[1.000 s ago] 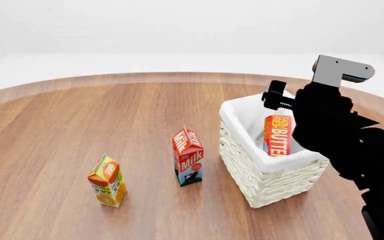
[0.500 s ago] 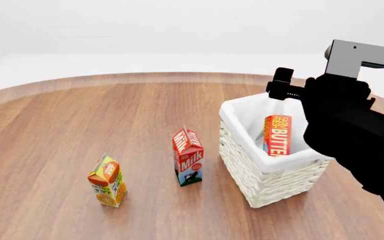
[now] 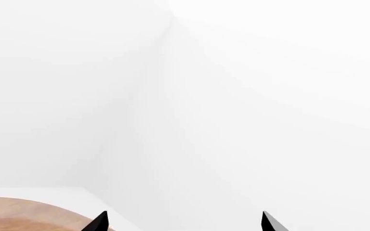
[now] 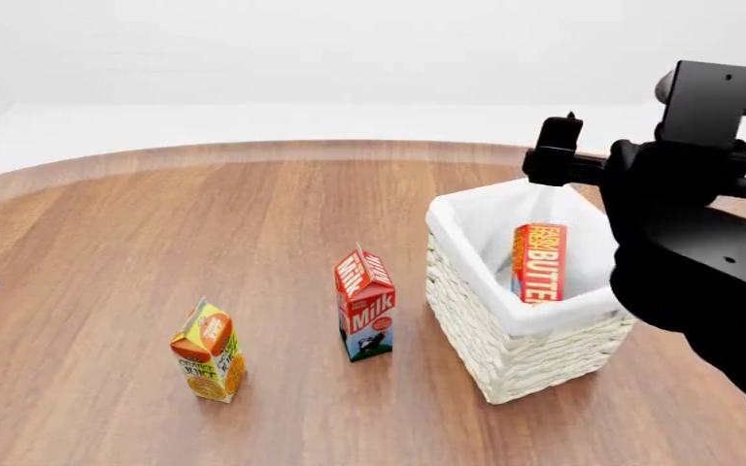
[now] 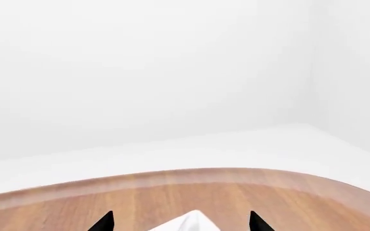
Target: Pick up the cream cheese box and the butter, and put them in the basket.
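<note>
Lifted higher above the basket [image 4: 528, 335] than half a second ago — right pincer [image 4: 558, 155] now up over the far rim, tips spread wide in the wrist view, holding nothing. Below and just nearer than the pincer: the butter [image 4: 542, 262], upright inside the basket, so released. No cream cheese box in view anywhere on the desk [image 4: 218, 223] — cannot tell whether already in. Left pincer [image 3: 183, 222] likewise spread, empty, off to the side.
</note>
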Controlling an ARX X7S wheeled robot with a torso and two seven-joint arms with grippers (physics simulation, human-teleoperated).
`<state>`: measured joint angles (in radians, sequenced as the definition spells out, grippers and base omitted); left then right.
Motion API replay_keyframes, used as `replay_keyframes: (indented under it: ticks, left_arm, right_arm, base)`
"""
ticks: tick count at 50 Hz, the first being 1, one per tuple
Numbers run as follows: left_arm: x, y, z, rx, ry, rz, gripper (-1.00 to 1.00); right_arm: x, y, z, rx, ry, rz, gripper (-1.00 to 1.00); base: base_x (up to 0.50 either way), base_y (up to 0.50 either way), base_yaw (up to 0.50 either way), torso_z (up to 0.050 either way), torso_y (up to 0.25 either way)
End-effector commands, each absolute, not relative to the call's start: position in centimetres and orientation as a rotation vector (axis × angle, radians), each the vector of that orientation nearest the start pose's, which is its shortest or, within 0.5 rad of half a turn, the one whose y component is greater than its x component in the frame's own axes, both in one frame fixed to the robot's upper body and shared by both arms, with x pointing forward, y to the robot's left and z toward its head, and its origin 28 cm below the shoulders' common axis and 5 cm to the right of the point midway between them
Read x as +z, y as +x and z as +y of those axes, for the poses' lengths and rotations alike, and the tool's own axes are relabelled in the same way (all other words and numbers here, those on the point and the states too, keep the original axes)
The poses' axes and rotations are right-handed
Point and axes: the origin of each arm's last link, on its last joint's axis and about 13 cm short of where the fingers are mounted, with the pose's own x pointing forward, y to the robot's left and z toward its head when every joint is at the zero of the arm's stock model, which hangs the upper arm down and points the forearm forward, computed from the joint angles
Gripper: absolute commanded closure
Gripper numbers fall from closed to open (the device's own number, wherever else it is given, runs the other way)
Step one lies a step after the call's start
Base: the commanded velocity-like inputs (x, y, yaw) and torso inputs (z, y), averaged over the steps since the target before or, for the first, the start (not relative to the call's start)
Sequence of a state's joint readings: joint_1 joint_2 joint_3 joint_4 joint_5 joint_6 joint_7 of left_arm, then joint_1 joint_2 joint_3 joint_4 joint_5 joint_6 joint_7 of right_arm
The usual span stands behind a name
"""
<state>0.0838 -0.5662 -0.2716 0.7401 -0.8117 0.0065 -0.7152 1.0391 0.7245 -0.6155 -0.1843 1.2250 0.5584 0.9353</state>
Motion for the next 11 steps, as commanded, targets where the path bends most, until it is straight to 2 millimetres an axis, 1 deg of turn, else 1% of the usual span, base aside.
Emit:
replay_keyframes:
  ticks: [1, 11]
  left_arm:
    - [18.9, 16.7, 29.2, 0.429, -0.368, -0.568, -1.0]
    - [19.1, 16.5, 29.1, 0.428, -0.367, -0.569, -1.0]
  right_arm:
    - [25.6, 28.5, -13.1, -0.174, 0.021, -0.084, -1.0]
    - [25.8, 27.4, -12.5, -0.14, -0.001, -0.123, -1.0]
  base:
    - [0.0, 0.0, 0.0, 0.0, 0.0]
    - [0.0, 0.0, 0.0, 0.0, 0.0]
